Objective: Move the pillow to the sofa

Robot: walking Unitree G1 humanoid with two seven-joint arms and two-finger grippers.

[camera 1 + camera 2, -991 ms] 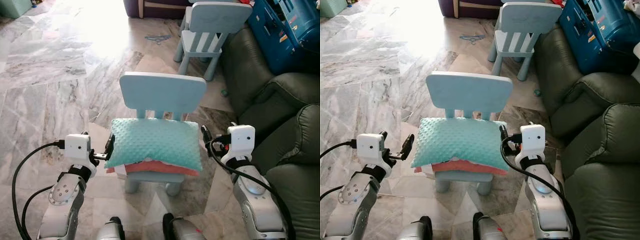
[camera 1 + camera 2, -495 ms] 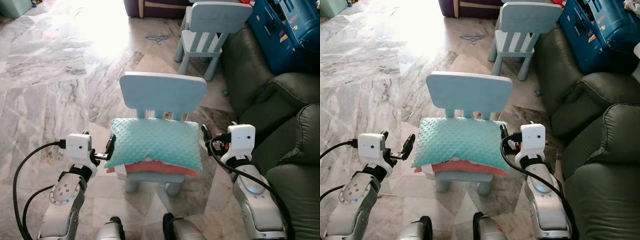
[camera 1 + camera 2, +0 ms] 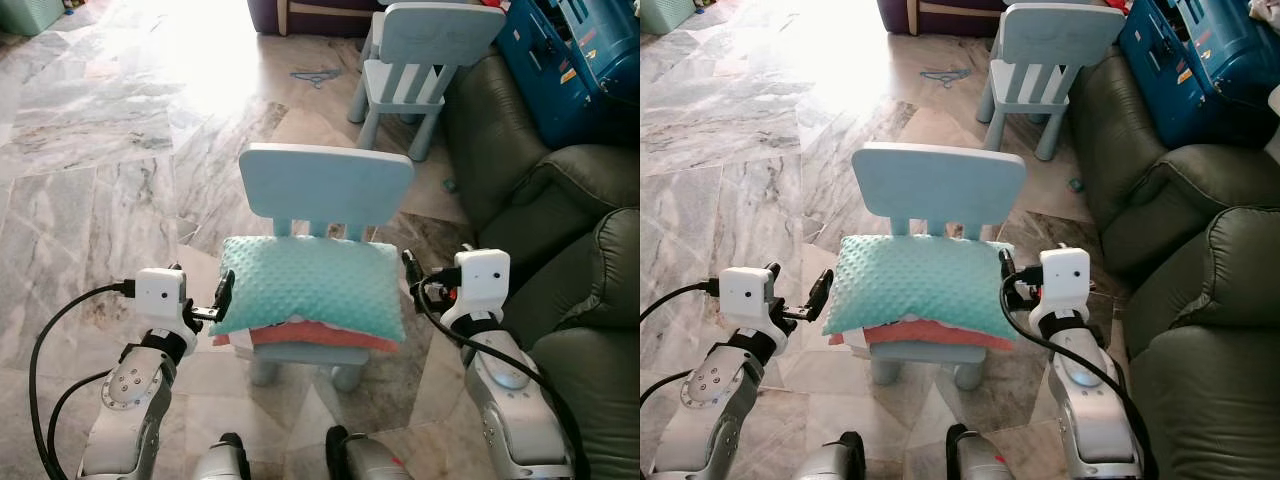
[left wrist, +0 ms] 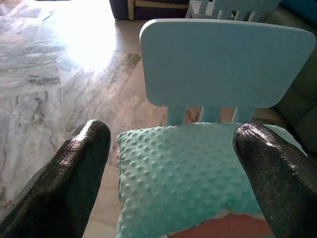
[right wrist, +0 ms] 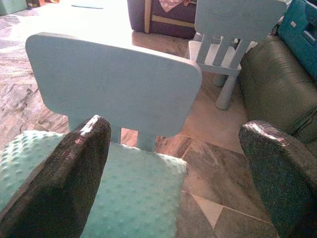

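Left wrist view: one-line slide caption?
Open black fingers of the left gripper frame the teal dotted fabric pillow lying on the pale blue plastic child's chair.

A home living room: marble floor (image 3: 90, 150), dark green sofa (image 3: 560, 220), small pale-blue children's chairs (image 3: 425, 60)

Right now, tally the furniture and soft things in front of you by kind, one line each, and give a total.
Light blue chairs: 3, the near one and the two far ones
Teal pillow: 1
Green sofa: 1
Total: 5
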